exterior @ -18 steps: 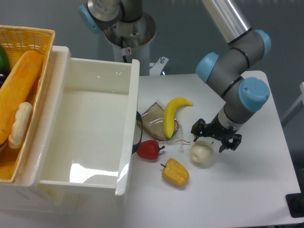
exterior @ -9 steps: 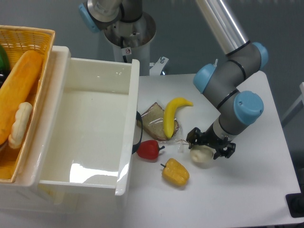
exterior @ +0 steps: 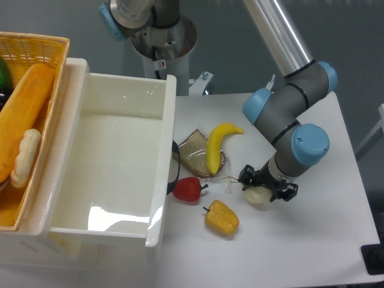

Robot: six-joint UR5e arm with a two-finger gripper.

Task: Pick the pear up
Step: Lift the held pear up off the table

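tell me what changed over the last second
The gripper came down over the pear, and its jaws now sit on either side of it; whether they have closed is unclear. The pear looks to have stayed on the table. The banana, red pepper and yellow pepper did not move.

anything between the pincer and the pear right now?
Nothing visible. The pincer sits right over the pear, a finger on either side. The yellow pepper and banana lie off to its side, apart.

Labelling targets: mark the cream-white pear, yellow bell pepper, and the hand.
Cream-white pear (exterior: 259,197), fixed camera, lower visible body.
Yellow bell pepper (exterior: 221,217), fixed camera, middle of body.
Hand (exterior: 264,186), fixed camera, midway between fingertips.
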